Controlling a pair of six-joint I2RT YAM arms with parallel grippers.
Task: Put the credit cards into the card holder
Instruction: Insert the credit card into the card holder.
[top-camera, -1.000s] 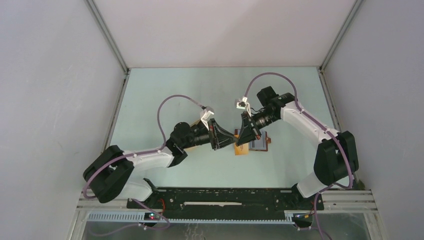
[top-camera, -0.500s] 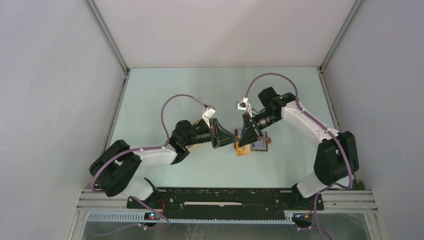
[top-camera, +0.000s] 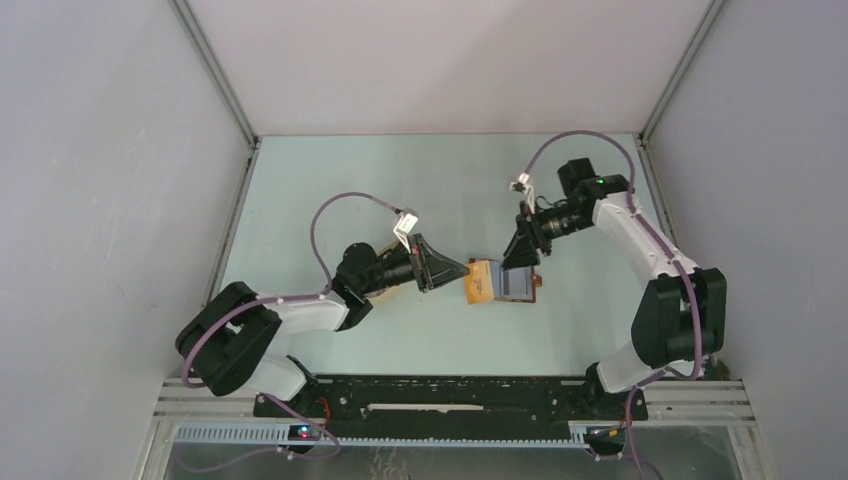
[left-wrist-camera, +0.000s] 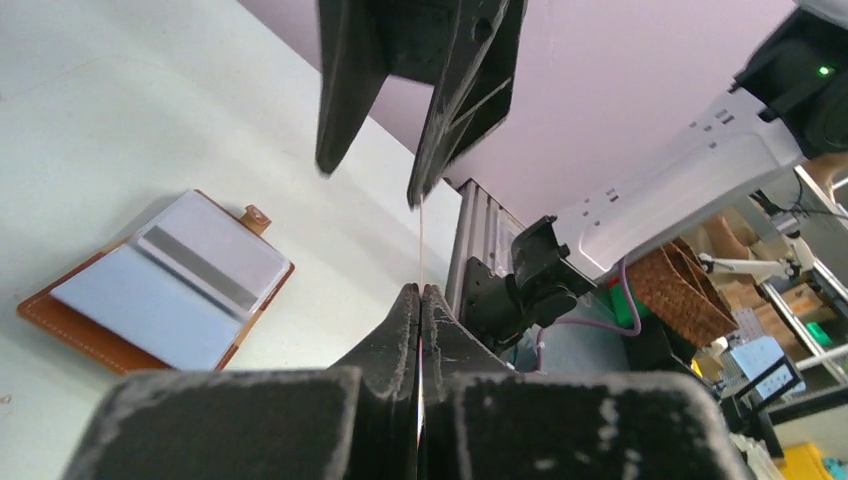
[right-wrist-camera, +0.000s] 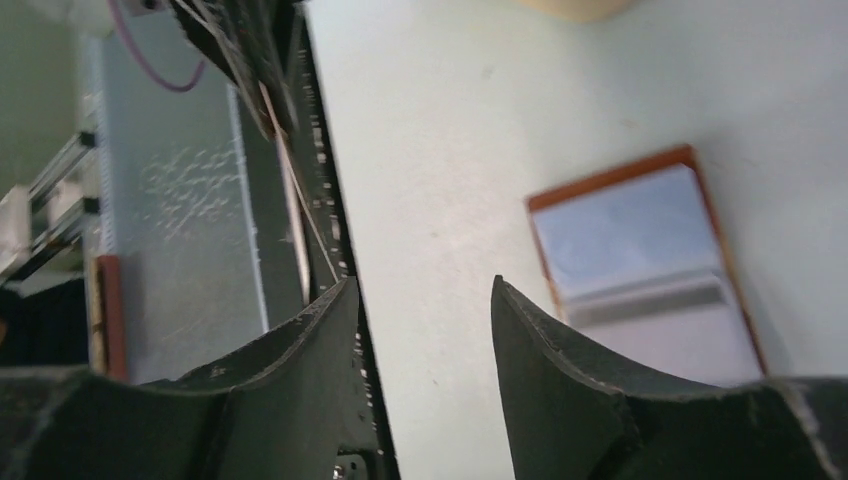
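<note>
The left fingers (left-wrist-camera: 392, 345) are black plastic, matt and grainy. The right fingers (right-wrist-camera: 300, 370) look the same, with rough edges. Between the left fingers a card (left-wrist-camera: 421, 240) shows a thin, smooth plastic edge. Left of them, the holder (left-wrist-camera: 70, 325) is matt brown leather, with smooth pale plastic sleeves (left-wrist-camera: 215, 250) in it. The table (left-wrist-camera: 120, 120) is smooth and matt.

Top external looks steeply down from behind the arm bases over the whole table (top-camera: 330, 180), while both wrist views sit low and close, roughly facing each other, all three sharing the open card holder (top-camera: 512, 284) (left-wrist-camera: 160, 290) (right-wrist-camera: 650, 260).
</note>
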